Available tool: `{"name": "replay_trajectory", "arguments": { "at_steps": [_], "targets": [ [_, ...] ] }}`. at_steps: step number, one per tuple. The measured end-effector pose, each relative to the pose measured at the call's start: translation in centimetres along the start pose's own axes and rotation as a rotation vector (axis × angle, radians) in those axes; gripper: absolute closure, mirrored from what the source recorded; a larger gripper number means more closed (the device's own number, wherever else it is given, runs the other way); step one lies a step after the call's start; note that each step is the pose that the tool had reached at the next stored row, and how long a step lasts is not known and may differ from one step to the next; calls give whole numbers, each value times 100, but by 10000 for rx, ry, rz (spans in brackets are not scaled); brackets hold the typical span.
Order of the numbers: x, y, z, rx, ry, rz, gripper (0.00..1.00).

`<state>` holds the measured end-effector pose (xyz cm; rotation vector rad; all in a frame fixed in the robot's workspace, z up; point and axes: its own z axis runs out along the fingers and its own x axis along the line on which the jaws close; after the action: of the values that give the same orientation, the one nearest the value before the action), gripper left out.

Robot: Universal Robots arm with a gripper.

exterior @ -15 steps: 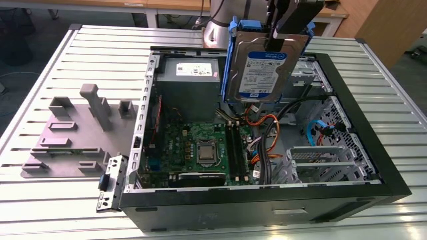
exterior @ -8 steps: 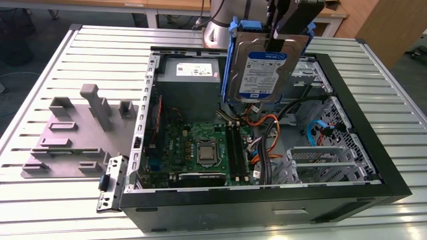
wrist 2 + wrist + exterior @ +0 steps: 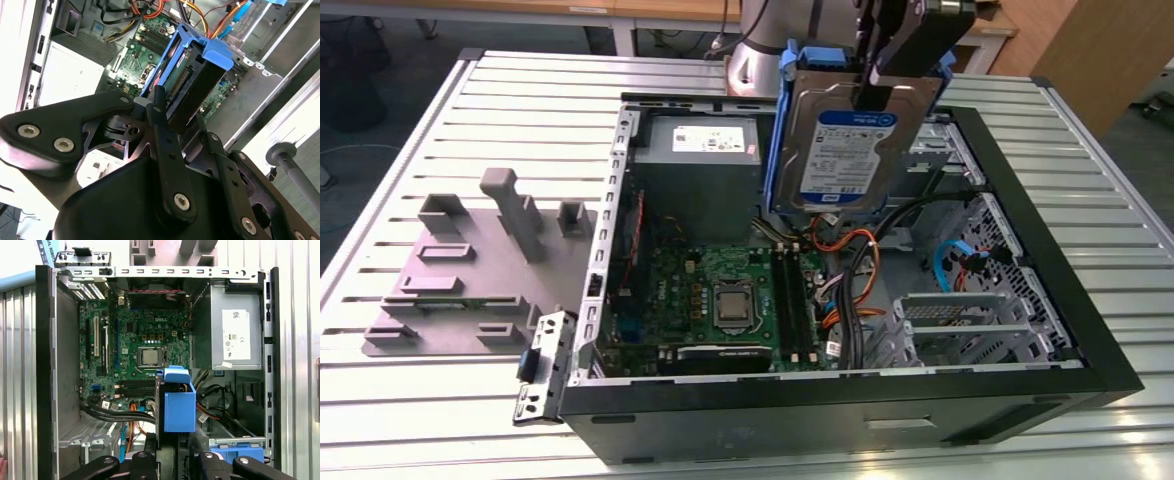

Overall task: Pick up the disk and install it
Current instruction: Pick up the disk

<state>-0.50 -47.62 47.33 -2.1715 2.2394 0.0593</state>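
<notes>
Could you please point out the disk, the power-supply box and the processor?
the disk [image 3: 845,150], exterior view, on its white-and-blue label.
the power-supply box [image 3: 236,337], first wrist view, on its white sticker.
the processor [image 3: 148,356], first wrist view, on its metal lid.

The arm [image 3: 761,45] comes in from above, its gripper [image 3: 881,85] pointing downward (black fingers [image 3: 162,130] seen from behind in the second wrist view) and clamped on the disk [image 3: 847,150], holding it aloft.
</notes>
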Motion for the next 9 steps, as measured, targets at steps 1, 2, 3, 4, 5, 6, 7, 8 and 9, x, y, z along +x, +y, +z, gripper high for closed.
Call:
{"name": "replay_trajectory", "arguments": {
  "at_steps": [1,2,3,4,5,6,7,8,9],
  "targets": [
    [14,0,-1,0,1,0,65],
    [28,-1,-1,0,0,0,65],
    [40,-1,-2,0,0,0,65],
    [52,-2,-3,0,1,0,65],
    [62,-2,-3,0,1,0,65],
    [73,-3,-3,0,0,0,65],
    [83,-3,-4,0,1,0,65],
    [94,-3,-4,0,0,0,65],
    [103,-4,-5,0,0,0,65]
  ]
}}
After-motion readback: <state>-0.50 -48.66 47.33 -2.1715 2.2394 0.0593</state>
